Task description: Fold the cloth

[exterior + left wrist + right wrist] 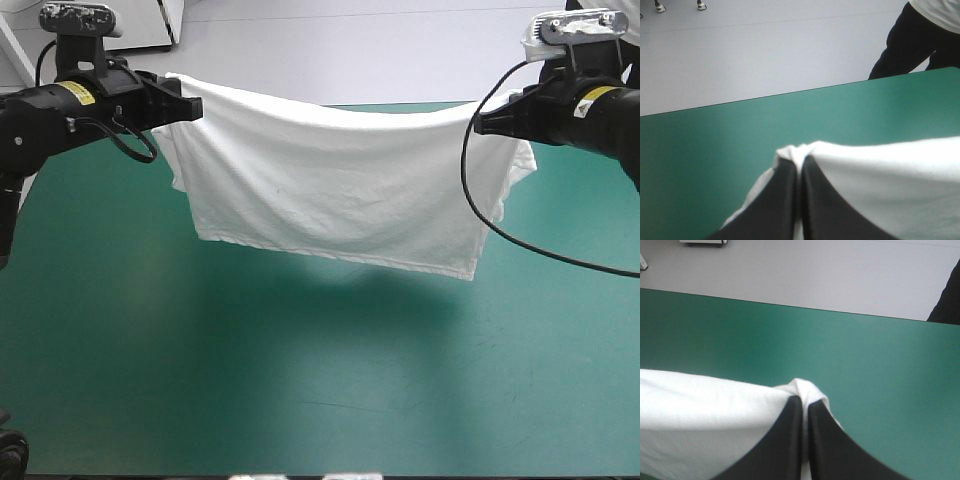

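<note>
A wide, flat table (70,340) under a smooth teal-green cover (300,430) filled most of the high view. The cover lay flat against the tabletop from the near edge to the far one. A soft band of darker shade (340,300) crossed its middle and faded toward the near edge, where the surface looked lighter. A few faint scuff lines (335,405) marked the near half. The far edge (400,105) ran straight. In the 2 wrist views it showed as a thin dark line, slanting across the left one (790,93) and the right one (790,305). A pale sheen lay on the cover just inside that edge.
</note>
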`<state>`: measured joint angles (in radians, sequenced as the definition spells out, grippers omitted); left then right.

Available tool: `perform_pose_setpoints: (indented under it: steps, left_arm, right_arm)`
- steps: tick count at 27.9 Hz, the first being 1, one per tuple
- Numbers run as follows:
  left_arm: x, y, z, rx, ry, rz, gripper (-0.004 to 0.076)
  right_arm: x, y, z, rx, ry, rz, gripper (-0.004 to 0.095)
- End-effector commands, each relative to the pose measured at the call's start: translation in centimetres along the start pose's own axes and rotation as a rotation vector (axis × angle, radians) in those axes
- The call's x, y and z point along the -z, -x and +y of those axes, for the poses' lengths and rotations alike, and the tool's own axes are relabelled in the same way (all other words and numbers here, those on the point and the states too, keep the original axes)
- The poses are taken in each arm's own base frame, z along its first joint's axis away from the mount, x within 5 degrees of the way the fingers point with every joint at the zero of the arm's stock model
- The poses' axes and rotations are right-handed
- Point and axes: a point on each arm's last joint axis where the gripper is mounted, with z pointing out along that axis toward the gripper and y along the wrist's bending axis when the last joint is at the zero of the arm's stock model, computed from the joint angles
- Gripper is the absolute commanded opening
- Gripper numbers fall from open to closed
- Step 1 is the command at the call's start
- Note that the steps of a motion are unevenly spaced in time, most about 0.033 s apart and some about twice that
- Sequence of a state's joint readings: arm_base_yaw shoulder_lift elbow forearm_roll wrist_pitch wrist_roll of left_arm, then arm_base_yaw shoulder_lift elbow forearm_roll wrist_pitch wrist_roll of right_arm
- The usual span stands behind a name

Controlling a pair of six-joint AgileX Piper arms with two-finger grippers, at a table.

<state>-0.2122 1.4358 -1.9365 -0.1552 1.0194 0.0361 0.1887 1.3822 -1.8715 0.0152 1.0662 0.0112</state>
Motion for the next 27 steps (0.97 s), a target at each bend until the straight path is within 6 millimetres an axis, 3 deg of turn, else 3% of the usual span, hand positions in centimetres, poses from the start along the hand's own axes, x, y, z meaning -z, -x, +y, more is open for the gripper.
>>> perform_pose_setpoints:
  steps: [1,7,13,17,21,27]
  left_arm:
    - [0.6,1.8,-0.2,-0.004,-0.008,-0.169,-0.001]
    - [-4.3,3.7,0.8,-0.006,0.03,-0.405,-0.001]
    - [-6.7,4.8,1.4,-0.007,0.047,-0.59,-0.001]
    - [-8.2,4.6,1.6,-0.011,0.054,-0.606,-0.001]
    - [-11.6,3.4,2.2,-0.026,0.07,-0.537,-0.001]
    - [-18.5,-0.5,3.2,-0.021,0.08,-0.324,-0.001]
  right_arm:
    - [0.3,2.0,-0.2,0.018,-0.016,-0.181,-0.0017]
    - [-5.4,4.2,-0.9,0.012,-0.086,-0.412,-0.0017]
    - [-7.6,5.8,-1.1,0.037,-0.109,-0.535,-0.0016]
    - [-9.3,6.3,-1.2,0.04,-0.117,-0.528,-0.0017]
    - [-12.6,5.3,-1.3,0.039,-0.123,-0.439,-0.0017]
    - [-20.2,1.1,-1.5,0.002,-0.121,-0.166,-0.0017]
